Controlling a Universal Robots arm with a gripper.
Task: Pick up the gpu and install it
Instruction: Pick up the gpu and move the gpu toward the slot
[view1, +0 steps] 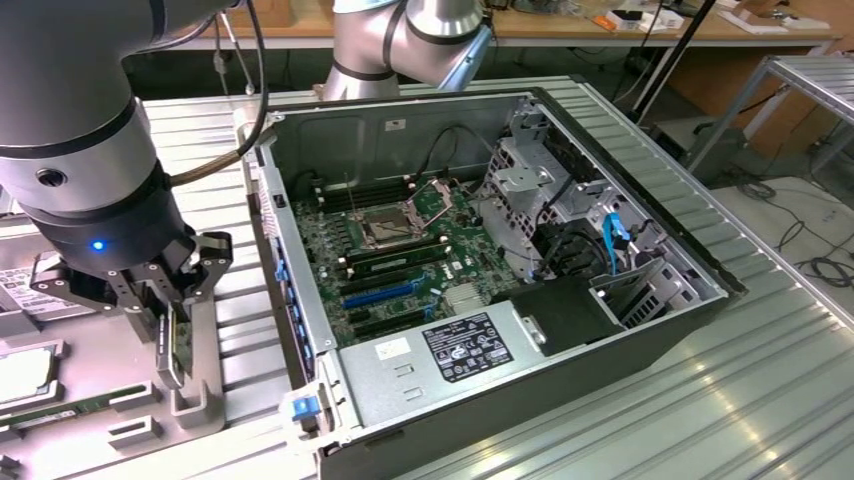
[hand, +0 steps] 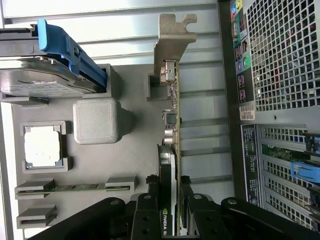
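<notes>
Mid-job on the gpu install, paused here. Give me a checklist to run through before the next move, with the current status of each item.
1. Pincer straddles the gpu: ok.
2. Pincer closed on both card faces: ok.
3. gpu out of the gray holder: ok, it hangs in the pincer above it.
4. Hard drive and RAM stick apart from the card: ok.
5. Blue slot on the motherboard empty: ok.
6. Rear bracket opening of the case free: cannot tell.
</notes>
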